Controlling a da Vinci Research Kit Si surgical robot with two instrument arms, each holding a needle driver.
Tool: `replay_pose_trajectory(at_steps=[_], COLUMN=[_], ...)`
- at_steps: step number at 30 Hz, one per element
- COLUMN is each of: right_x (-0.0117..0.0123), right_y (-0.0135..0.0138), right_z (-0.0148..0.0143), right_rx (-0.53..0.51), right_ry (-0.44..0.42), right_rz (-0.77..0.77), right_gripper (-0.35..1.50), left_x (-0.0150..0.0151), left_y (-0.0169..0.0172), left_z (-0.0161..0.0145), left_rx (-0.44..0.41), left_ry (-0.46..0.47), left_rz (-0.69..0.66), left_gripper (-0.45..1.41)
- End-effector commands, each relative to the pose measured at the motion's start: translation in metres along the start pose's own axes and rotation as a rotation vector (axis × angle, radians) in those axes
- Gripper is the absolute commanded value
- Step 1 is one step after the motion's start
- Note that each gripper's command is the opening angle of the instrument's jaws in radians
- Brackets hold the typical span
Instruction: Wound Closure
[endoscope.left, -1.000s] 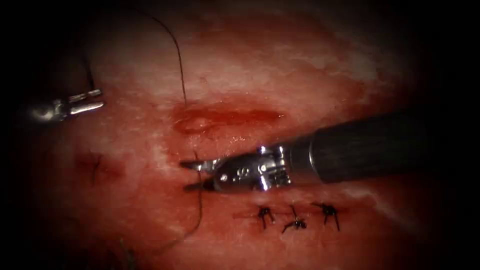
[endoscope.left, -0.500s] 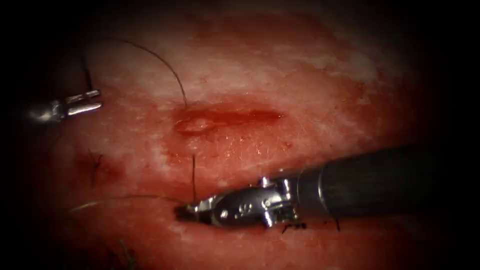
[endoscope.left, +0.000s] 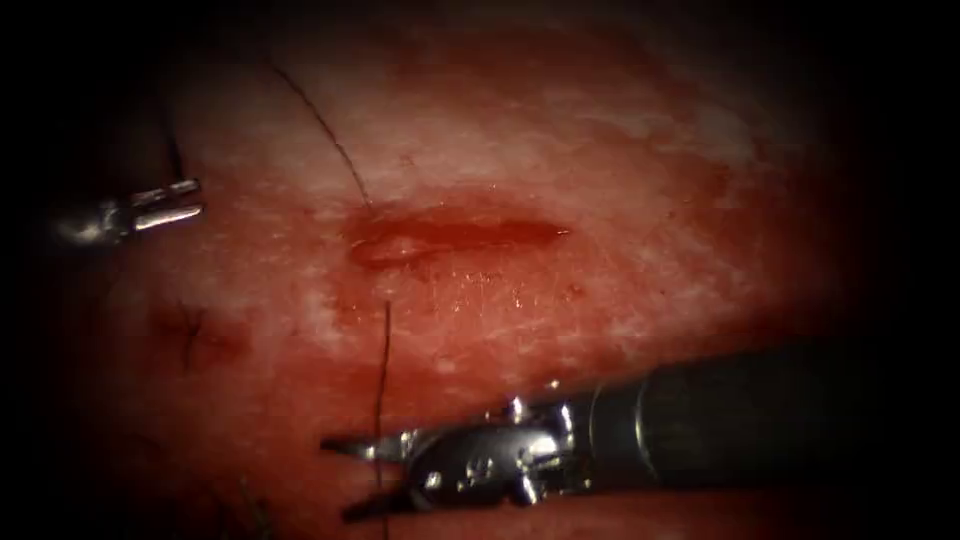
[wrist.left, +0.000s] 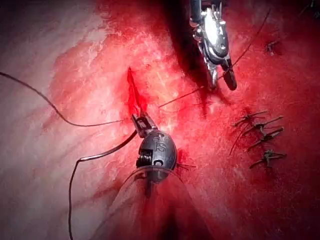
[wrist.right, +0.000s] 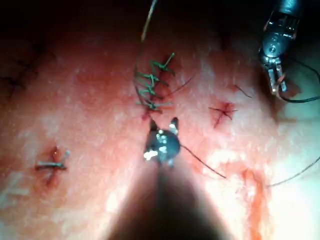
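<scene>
The cut (endoscope.left: 450, 235) lies across the red tissue (endoscope.left: 620, 170). Left of it, my left tool (endoscope.left: 198, 198) is shut on the curved needle (wrist.left: 107, 150) near one end, and the needle is out of the tissue. Thread (endoscope.left: 330, 135) runs from the far side down to the cut's left end. A second strand (endoscope.left: 384, 370) rises from the tissue nearer than the cut and passes between the spread jaws of my right tool (endoscope.left: 337, 478), which is open and grips nothing. The same open jaws (wrist.left: 222, 84) show in the left wrist view.
Several knotted stitches (wrist.left: 260, 135) sit in a row beside the right tool, also seen as a stitch row (wrist.right: 152, 85) just ahead of its jaws. An older stitch mark (endoscope.left: 190, 335) lies on the tissue at lower left. Red fluid wets the tissue around the cut.
The right tool shut on the strand below the cut and moved down toward the near edge with it. Its jaws now stand open again. The left tool has stayed still.
</scene>
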Motion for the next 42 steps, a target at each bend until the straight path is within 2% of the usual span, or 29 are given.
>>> replay_pose_trajectory(at_steps=[1,7,11,17,27,31,32,33,34,35,42], right_x=[-0.0011,-0.0042,-0.0061,-0.0085,-0.0099,-0.0098,-0.0096,-0.0096,-0.0095,-0.0094,-0.0085], right_y=[0.0008,0.0030,0.0041,0.0051,0.0058,0.0058,0.0058,0.0058,0.0057,0.0056,0.0046], right_z=[0.0001,-0.0005,0.0003,0.0019,0.0027,0.0032,0.0034,0.0034,0.0034,0.0032,0.0021], right_rx=[-0.029,-0.094,-0.140,-0.170,-0.160,-0.153,-0.147,-0.147,-0.143,-0.135,-0.077], right_ry=[-0.018,-0.066,-0.105,-0.141,-0.173,-0.168,-0.163,-0.163,-0.161,-0.154,-0.185], right_rz=[0.001,-0.015,-0.017,-0.026,-0.048,-0.047,-0.046,-0.046,-0.052,-0.052,-0.054], right_gripper=[1.20,1.21,1.23,1.16,1.13,1.01,0.54,0.54,0.15,-0.35,-0.35], left_x=[-0.0006,-0.0005,-0.0005,-0.0005,-0.0005,-0.0005,-0.0005,-0.0005,-0.0005,-0.0005,-0.0006], left_y=[0.0009,0.0009,0.0009,0.0009,0.0011,0.0012,0.0012,0.0012,0.0012,0.0012,0.0011], left_z=[0.0003,0.0004,0.0004,0.0005,0.0008,0.0009,0.0010,0.0010,0.0009,0.0009,0.0007], left_rx=[-0.003,-0.002,-0.002,-0.001,0.001,0.000,0.000,0.000,0.000,0.000,-0.004], left_ry=[-0.001,-0.001,-0.001,-0.002,-0.005,-0.004,-0.004,-0.004,-0.004,-0.004,-0.006], left_rz=[-0.002,-0.002,-0.002,-0.002,-0.002,-0.001,-0.001,-0.001,-0.001,-0.001,-0.001], left_gripper=[-0.45,-0.45,-0.45,-0.45,-0.45,-0.45,-0.45,-0.45,-0.45,-0.45,-0.45])
